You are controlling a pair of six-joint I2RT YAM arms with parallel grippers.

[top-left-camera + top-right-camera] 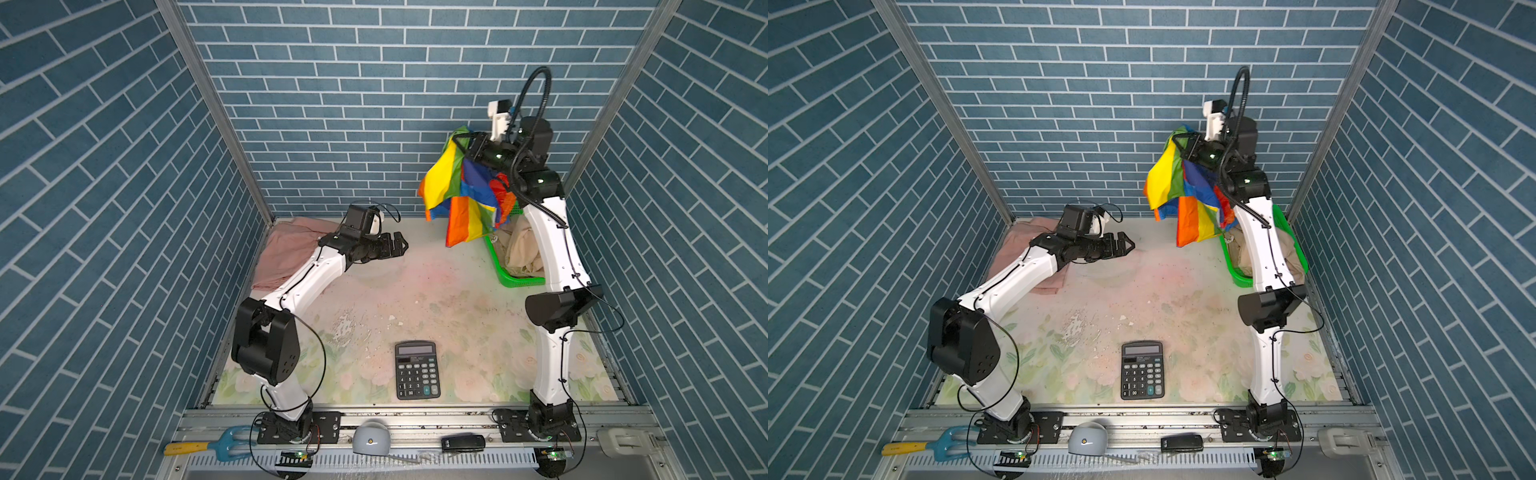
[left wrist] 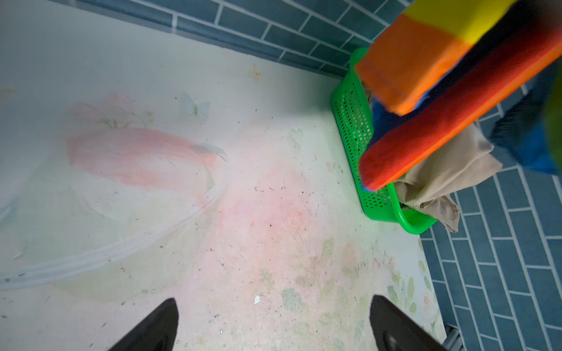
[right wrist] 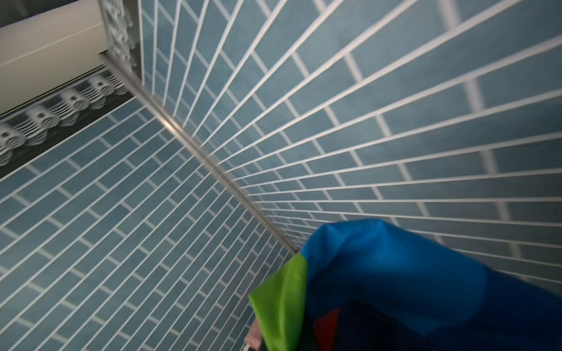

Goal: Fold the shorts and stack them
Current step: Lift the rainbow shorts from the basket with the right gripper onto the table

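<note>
I hold the rainbow shorts [image 1: 457, 195] high, just left of the green basket [image 1: 505, 276] in the far right corner. My right gripper [image 1: 466, 143] is clamped tight on a bunched edge near the top of the cloth, and the legs dangle free above the table [image 1: 415, 299]. The step in hand, as I judge it, is carrying them to the open middle of the table and laying them flat. To do it well I should swing clear of the basket rim, lower until the hems touch down first, then drag gently so the cloth spreads rather than heaps. My left gripper [image 1: 398, 244] hovers above the table with its jaws spread wide, holding nothing, placed to catch a loose corner. The pink shorts [image 1: 286, 253] lie at the far left beneath that arm; the beige shorts [image 1: 521, 249] sit in the basket.
</note>
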